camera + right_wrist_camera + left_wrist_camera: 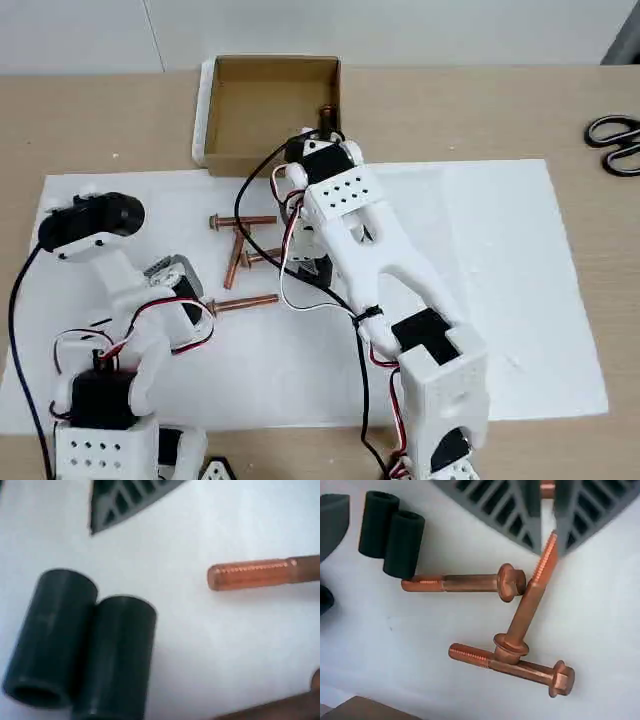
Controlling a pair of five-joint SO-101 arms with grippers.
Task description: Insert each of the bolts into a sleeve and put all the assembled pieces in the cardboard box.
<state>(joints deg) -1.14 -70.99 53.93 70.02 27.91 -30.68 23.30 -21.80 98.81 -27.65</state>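
Observation:
My left gripper [203, 306] is shut on a copper bolt [245, 302] that sticks out to the right over the white sheet; in the left wrist view a bit of this bolt [547, 487] shows between the grey fingers [495, 505]. Three loose bolts [240, 245] lie crossed just beyond it, one [465, 582] pointing at two dark sleeves [390, 535]. The sleeves [85, 650] lie side by side, touching. The right arm [345, 205] hangs over them, and its gripper [325, 560] stands open beside them, one finger [130, 500] above the sheet. The cardboard box [205, 120] sits at the back.
The white sheet [500, 250] covers most of the table. A copper-tipped piece [327, 112] leans in the box's right corner. Scissors [615, 140] lie at the far right edge. The right arm's cables [290, 290] trail across the sheet near the bolts.

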